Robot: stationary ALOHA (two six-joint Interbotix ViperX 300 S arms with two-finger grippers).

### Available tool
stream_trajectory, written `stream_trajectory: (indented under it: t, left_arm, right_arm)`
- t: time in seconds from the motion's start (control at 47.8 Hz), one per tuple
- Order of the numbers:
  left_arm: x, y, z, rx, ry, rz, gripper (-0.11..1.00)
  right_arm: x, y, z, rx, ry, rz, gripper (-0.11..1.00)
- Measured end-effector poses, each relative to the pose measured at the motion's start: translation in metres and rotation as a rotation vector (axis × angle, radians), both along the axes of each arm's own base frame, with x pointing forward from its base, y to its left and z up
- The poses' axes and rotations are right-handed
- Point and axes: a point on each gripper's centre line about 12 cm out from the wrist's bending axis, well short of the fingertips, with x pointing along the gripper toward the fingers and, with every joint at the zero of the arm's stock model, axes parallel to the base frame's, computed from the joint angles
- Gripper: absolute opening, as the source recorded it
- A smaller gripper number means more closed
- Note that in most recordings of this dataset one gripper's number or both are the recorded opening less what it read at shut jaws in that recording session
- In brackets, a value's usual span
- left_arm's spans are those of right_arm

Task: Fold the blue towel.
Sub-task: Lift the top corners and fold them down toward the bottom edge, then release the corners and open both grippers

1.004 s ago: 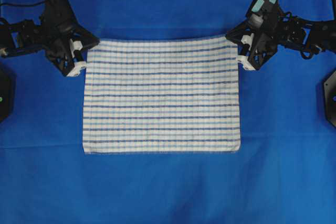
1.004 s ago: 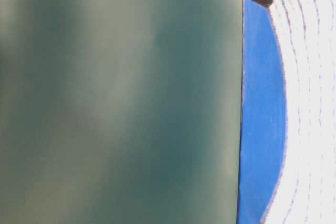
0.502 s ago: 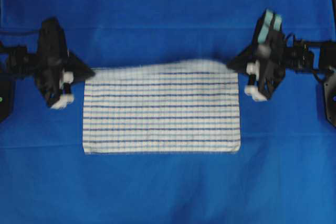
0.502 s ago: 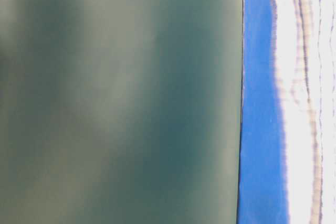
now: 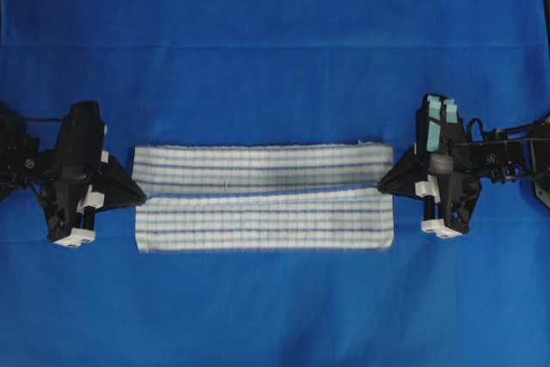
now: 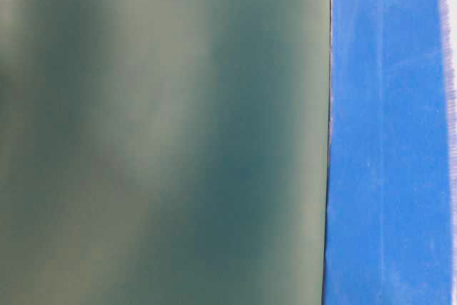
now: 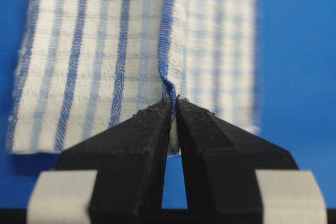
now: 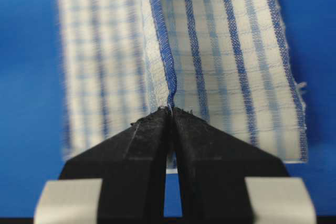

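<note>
The blue towel, white with thin blue stripes, lies on the solid blue sheet, its far half carried over the near half. My left gripper is shut on the towel's left end at its lifted far edge, pinching cloth in the left wrist view. My right gripper is shut on the right end of the same edge, seen in the right wrist view. The lifted edge hangs between both grippers, short of the near edge. The towel also shows in the wrist views.
The blue sheet covers the whole table around the towel. The table-level view shows a blurred grey-green wall and a strip of the blue sheet. A black arm base stands at the right edge.
Both grippers have carried the towel's far edge toward the near edge. The towel went from flat and full-size to folded over itself, about half as deep.
</note>
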Motion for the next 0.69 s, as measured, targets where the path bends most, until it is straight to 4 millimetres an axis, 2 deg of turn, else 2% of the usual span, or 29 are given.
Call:
stream_trajectory:
  t: [0.272,0.502,0.69]
  left_arm:
    - [0.006,-0.024,-0.001,-0.027,0.018,-0.062,0.03]
    - [0.014,-0.029,-0.001,-0.028,0.025,-0.068,0.03]
    - [0.012,-0.029,-0.003,-0.025,0.040,-0.067,0.03]
  right_arm:
    - [-0.002,0.016,-0.001,0.034,0.010,0.029,0.05]
    - [-0.002,0.024,-0.004,0.038,0.024,0.052,0.05]
    - [0.001,0.028,-0.005,0.042,0.028,0.058,0.05]
